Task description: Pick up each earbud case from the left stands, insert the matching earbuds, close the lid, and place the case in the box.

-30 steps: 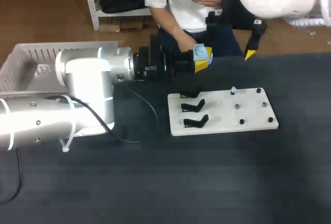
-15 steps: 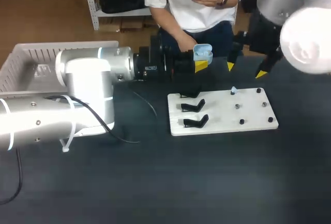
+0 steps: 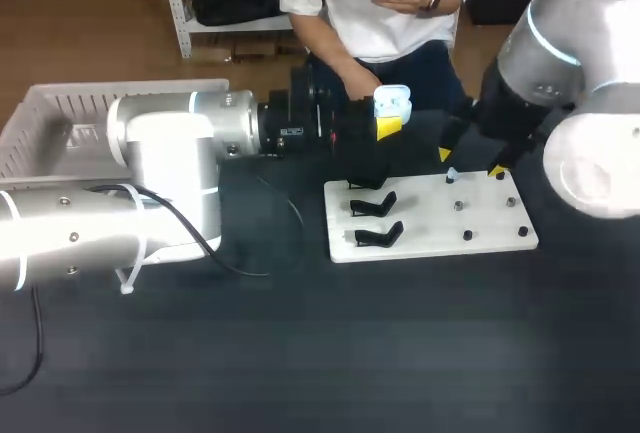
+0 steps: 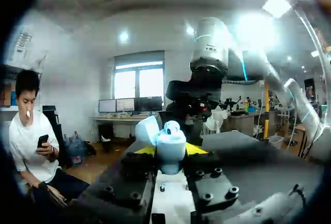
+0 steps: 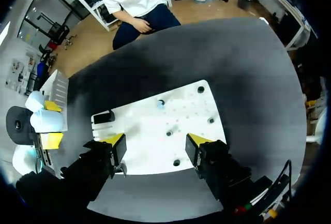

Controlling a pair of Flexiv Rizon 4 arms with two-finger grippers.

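From the head view, our left gripper (image 3: pixel 388 118) holds the pale blue earbud case (image 3: pixel 392 105) clamped between its yellow tips, above the table just beyond the white board (image 3: pixel 430 238). The lid (image 3: pixel 396 95) stands open. Our right gripper (image 3: pixel 469 161) hangs over the far edge of the board with its fingers spread and nothing in them. A small blue earbud (image 3: pixel 451 175) sits just beneath its nearer tip. The black stands (image 3: pixel 376 203) on the board's left side look empty, and the box (image 3: pixel 60 118) lies well apart at the left.

In the left wrist view, the earbud case (image 4: pixel 170 144) sits upright between the fingers of the left gripper (image 4: pixel 169 151), pinched at its body, with the lid (image 4: pixel 147 130) tipped back. We judge the case to be light, hard and smooth, so it may slip. The body sides are the place to hold it, never the hinged lid.

In the right wrist view, the right gripper (image 5: pixel 155 144) is wide open over the white board (image 5: pixel 191 115). The earbud (image 5: pixel 161 102) lies ahead of the fingers, roughly centred between them but not touching. We judge it tiny, glossy and easily flicked away, so a gentle pinch across its sides suits it. The earbud case (image 5: pixel 44 120) shows well off to one side.
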